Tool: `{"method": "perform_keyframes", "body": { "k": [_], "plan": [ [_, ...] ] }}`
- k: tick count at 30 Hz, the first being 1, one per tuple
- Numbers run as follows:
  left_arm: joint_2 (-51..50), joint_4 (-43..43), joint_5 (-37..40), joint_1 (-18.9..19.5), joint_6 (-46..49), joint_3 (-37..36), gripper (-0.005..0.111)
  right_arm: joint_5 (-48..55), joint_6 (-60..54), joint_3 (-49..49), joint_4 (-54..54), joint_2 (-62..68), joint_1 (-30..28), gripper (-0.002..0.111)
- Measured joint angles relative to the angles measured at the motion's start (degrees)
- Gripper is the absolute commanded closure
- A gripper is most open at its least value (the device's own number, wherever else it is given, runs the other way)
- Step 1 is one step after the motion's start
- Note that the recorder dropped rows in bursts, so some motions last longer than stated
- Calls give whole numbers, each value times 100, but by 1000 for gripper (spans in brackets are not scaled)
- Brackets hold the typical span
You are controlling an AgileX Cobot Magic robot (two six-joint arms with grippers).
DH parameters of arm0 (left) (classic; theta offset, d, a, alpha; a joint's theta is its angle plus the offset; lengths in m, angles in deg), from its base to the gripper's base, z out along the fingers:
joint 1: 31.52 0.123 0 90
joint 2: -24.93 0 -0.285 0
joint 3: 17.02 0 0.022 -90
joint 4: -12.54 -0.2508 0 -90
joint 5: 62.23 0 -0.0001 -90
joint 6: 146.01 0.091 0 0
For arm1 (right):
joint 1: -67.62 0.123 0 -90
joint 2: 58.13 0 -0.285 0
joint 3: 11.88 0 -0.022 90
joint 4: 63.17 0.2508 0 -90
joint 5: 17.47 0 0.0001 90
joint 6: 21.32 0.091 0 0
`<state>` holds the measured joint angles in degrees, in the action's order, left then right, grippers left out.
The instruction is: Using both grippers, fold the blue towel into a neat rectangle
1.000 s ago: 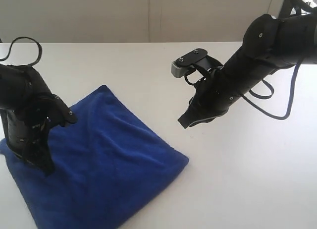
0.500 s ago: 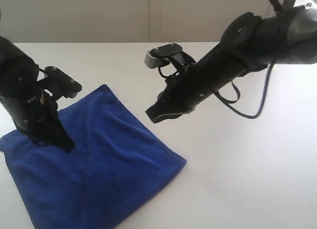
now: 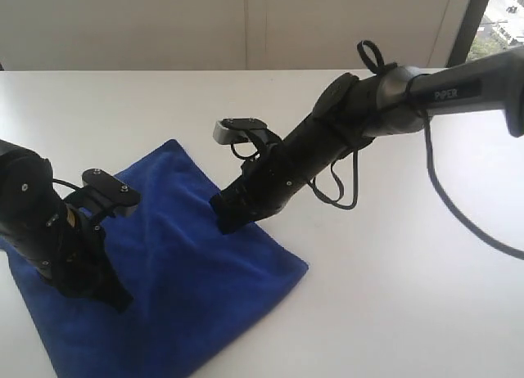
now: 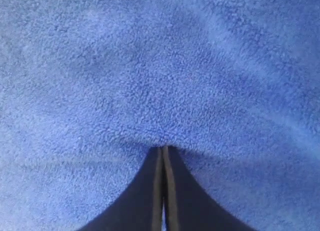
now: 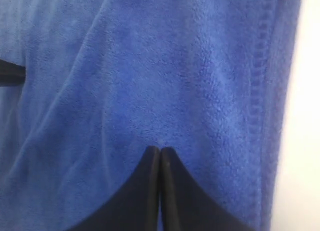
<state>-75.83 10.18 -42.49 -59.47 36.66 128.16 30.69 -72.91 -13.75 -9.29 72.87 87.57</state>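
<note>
The white table (image 3: pixel 393 296) carries only the blue towel (image 3: pixel 188 255) and the two arms; a pale wall (image 3: pixel 246 26) runs behind its far edge. A black cable (image 3: pixel 446 202) loops from the right arm down over the bare right part of the table, well apart from the cloth. Nothing lies between either arm and the towel.

The towel lies flat toward the table's near left corner, turned so one corner points to the far edge and another to the right. Its hemmed edge (image 5: pixel 260 81) shows in the right wrist view, with bare table just past it.

The left gripper (image 3: pixel 117 300) is down on the near left part of the towel, its jaws pressed together and its tip touching the fuzzy surface, as the left wrist view shows (image 4: pixel 162 150). The right gripper (image 3: pixel 223 222) reaches across the middle and moves its tip just above the towel near the right-hand edge, jaws likewise clenched with no cloth visibly between them (image 5: pixel 160 151). A grey camera block (image 3: pixel 223 132) sits just above it.
</note>
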Motion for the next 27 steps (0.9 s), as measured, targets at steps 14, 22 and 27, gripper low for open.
{"method": "perform_keyframes", "body": {
  "k": [14, 22, 27],
  "plan": [
    [0, -125, 46, 0, 0, -34, 107, -57, 897, -97, -1260, 93, 12, 108],
    [10, -137, 22, 0, 0, -34, 107, -57, 1097, -120, -1461, 69, 31, 108],
    [232, -147, -93, 0, 2, -56, 107, 28, 928, -120, -1461, 19, 31, 108]
  ]
}}
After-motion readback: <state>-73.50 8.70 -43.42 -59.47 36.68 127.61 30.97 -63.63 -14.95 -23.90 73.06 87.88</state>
